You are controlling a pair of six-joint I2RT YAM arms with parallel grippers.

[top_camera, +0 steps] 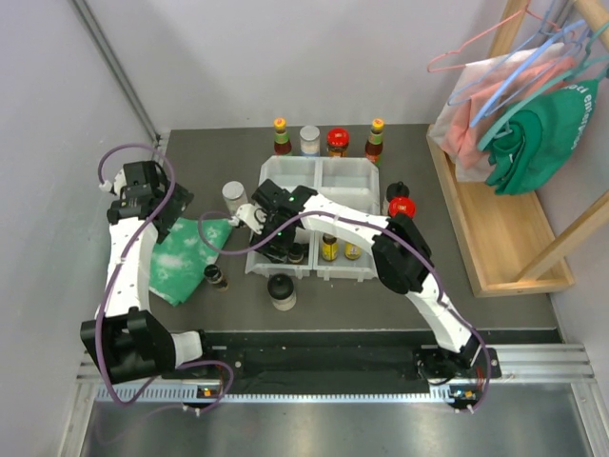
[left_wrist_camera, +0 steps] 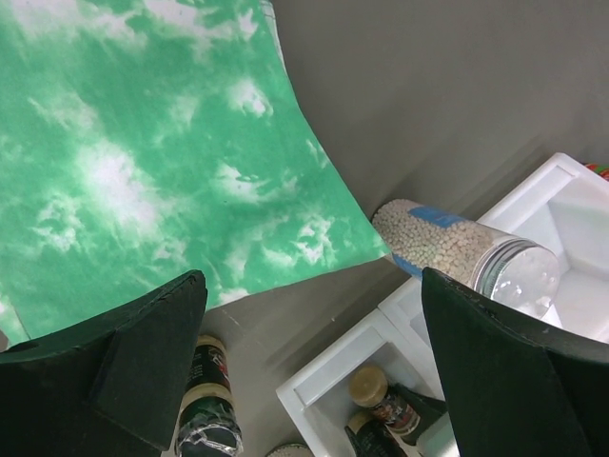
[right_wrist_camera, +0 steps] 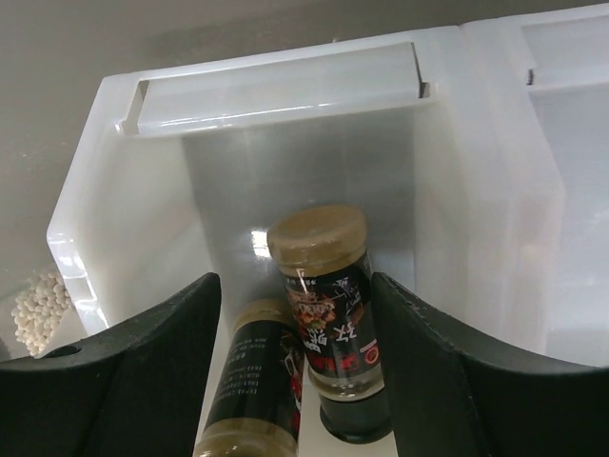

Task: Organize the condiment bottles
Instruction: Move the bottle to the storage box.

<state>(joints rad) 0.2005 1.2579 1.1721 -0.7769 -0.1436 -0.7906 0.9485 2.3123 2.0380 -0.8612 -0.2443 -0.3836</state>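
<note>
The grey table (top_camera: pixel 400 305) carries everything. The white tray (top_camera: pixel 320 186) sits at its middle, and the green-white cloth (top_camera: pixel 176 257) lies to the tray's left.

My left pincer (left_wrist_camera: pixel 312 286) hangs over the cloth's far edge. Its fingers are spread wide with nothing between them.

My right pincer (right_wrist_camera: pixel 295 286) is down in the tray's near-left compartment. Its fingers stand apart on either side of a tilted tan-capped bottle (right_wrist_camera: pixel 324 276) and a second dark bottle (right_wrist_camera: pixel 252 381) lying beside it. I cannot tell whether my fingers press on either one.

Four more stand in a row just beyond the tray's far edge. From left to right they are the left sauce bottle (top_camera: pixel 280 136), a pale-lidded jar (top_camera: pixel 310 140), a red-lidded jar (top_camera: pixel 337 142) and the right sauce bottle (top_camera: pixel 376 139).

Just right of the tray stand a black-capped bottle (top_camera: pixel 398 188) and, touching its near side, a red-lidded bottle (top_camera: pixel 402 207). A clear jar of white pellets (top_camera: pixel 233 195) stands just left of the tray's far-left corner.

A black-capped jar (top_camera: pixel 282 290) stands just near of the tray. A small dark jar (top_camera: pixel 216 276) sits at the cloth's near-right edge. A pair of small bottles (top_camera: pixel 329 248) stands in the tray's near-right compartment.
</note>
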